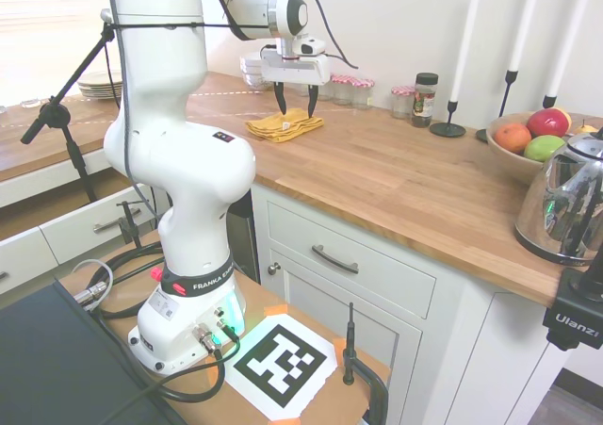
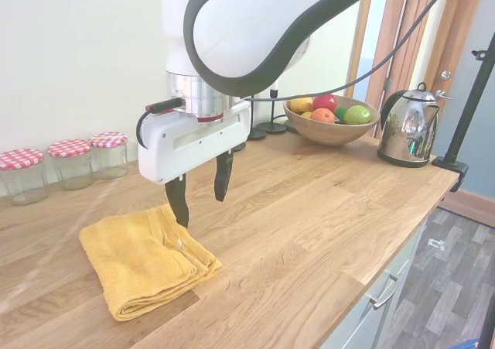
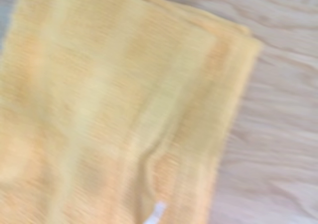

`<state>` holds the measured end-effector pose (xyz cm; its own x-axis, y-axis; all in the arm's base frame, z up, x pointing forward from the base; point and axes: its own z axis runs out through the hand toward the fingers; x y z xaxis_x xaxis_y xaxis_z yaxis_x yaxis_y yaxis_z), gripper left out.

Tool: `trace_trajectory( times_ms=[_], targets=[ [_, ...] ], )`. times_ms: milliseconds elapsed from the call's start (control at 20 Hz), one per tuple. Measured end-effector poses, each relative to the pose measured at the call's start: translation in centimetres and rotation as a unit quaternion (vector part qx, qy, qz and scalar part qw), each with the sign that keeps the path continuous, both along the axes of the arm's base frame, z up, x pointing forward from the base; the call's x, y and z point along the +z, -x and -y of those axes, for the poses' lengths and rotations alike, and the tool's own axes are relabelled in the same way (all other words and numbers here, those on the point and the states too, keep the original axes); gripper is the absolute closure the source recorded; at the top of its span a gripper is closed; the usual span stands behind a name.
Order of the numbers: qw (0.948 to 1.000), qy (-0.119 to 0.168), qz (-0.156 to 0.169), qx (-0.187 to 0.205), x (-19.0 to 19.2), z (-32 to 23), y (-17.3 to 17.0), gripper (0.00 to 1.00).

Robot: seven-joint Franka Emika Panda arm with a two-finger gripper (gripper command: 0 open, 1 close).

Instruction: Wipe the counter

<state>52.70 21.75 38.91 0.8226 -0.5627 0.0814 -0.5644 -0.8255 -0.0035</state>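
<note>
**Q:** Counter (image 2: 325, 210) first, where does it sit?

**A:** Second exterior view, left to right: it runs across the whole lower part of the frame, warm-brown planks, with a white cabinet front and a bar handle (image 2: 384, 295) at lower right. Three jars with red checked lids (image 2: 69, 163) stand at the left edge by the wall. Just right of them, lower left of the frame, a folded yellow towel (image 2: 143, 260) lies flat on the wood.

**Q:** And the gripper?

**A:** Gripper (image 2: 201, 190) hangs at centre-left, right over the towel's right-hand edge. Fingers are spread apart, pinching nothing. One dark fingertip (image 2: 179, 208) looks very close to the cloth, can't tell if it's touching. First exterior view agrees: the gripper (image 1: 294, 103) is just above the towel (image 1: 283, 125), upper middle of the frame.

**Q:** Further right?

**A:** Wooden fruit bowl (image 2: 331, 119) at upper centre-right, then a shiny kettle (image 2: 407, 127) near the right edge. Both well apart from the towel.

**Q:** Wrist view any use?

**A:** Blurry, just yellow towel (image 3: 119, 110) filling the left and middle, bare counter (image 3: 278, 134) on the right.
</note>
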Motion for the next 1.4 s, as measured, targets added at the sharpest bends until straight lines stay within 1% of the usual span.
trace_trajectory(
  times_ms=[600,850,1100,1400],
  targets=[
    [0.9993,0.001,0.003,0.037,-1.4,-5.7,-2.6,0.0],
    [0.999,0.004,-0.004,0.045,-3.3,-6.7,-3.6,0.0],
    [0.9984,0.007,-0.007,0.056,-4.8,-7.9,-3.9,0.0],
    [0.9986,0.012,-0.008,0.051,-5.4,-7.2,-4.3,0.0]
  ],
)
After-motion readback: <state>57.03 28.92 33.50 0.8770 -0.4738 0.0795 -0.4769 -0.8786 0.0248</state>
